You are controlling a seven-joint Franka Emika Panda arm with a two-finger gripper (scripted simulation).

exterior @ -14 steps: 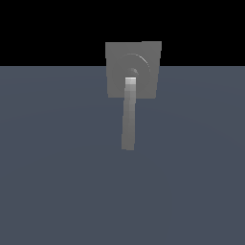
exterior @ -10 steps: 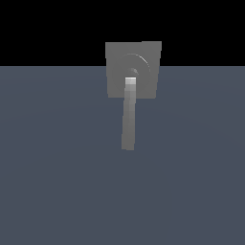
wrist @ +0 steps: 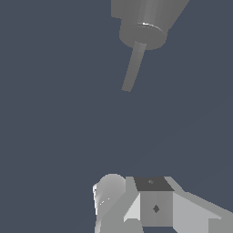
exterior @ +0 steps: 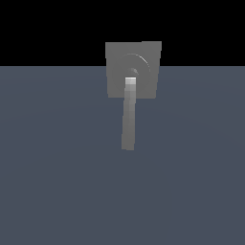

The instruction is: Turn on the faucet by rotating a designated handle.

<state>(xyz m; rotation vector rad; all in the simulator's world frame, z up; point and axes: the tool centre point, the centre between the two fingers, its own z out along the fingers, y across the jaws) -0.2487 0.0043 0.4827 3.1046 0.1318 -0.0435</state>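
Nothing has moved in the exterior view since the two earlier frames: faucet and handle hold the same placement and the same angle. In that view the faucet (exterior: 143, 55), a flat grey square block with concentric rings on its face, sits a little toward the exterior view's right of centre, straddling the line where the slate-blue tabletop (exterior: 52, 167) meets the black background. The handle (exterior: 128, 119), a slim straight grey bar, is joined to the block at its brightest, near-white hub end, which lies over the lower middle of the ringed face. From there the bar runs down over the tabletop, leaning very slightly toward the exterior view's left, and darkens toward its free tip. No part of the arm shows in the exterior view. In the wrist view the faucet (wrist: 150, 13) appears cut off at the picture's edge as a grey block with a round collar, and the handle (wrist: 134, 66) projects from the collar as a narrow tapering bar. Grey and white bodywork of the gripper (wrist: 150, 207) fills the opposite edge of the wrist view, well apart from the free tip of the handle, with bare tabletop (wrist: 54, 113) between them. No fingertips are visible, so whether the jaws are released or clenched cannot be told.
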